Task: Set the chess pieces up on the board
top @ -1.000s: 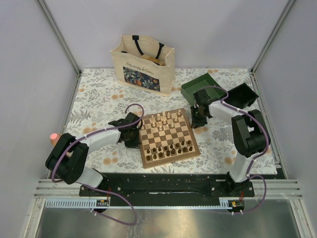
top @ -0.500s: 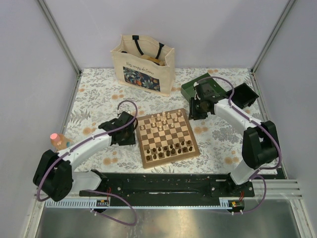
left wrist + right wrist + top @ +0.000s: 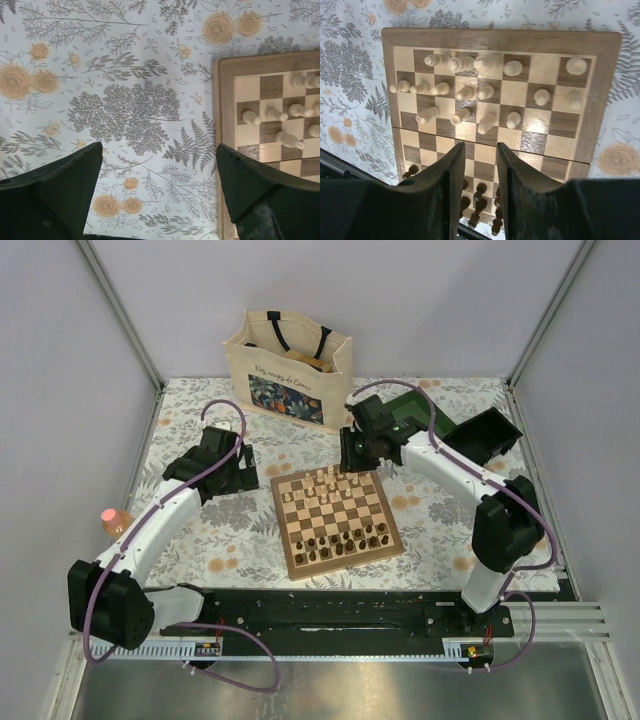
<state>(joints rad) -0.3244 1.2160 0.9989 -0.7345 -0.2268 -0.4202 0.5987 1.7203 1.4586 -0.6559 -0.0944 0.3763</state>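
Observation:
The board (image 3: 340,522) lies in the middle of the table, cream chess pieces (image 3: 330,481) crowded unevenly on its far rows and dark ones (image 3: 347,537) on its near rows. My left gripper (image 3: 232,475) hovers over the tablecloth just left of the board's far left corner (image 3: 225,80). Its jaws are wide open with nothing between them (image 3: 159,146). My right gripper (image 3: 348,452) hangs above the board's far edge. In the right wrist view its fingers (image 3: 455,170) stand a little apart and empty over the middle squares, with cream pieces (image 3: 465,92) beyond and dark ones (image 3: 480,192) below.
A cream tote bag (image 3: 290,365) stands at the back. A green box (image 3: 405,408) and a black box (image 3: 492,432) sit at the back right. A pink-capped bottle (image 3: 115,520) stands near the left wall.
The left arm has swung away from the board's left edge toward the far left and its jaws opened wide. The right arm moved from the board's right side to above its far edge, its jaws parting.

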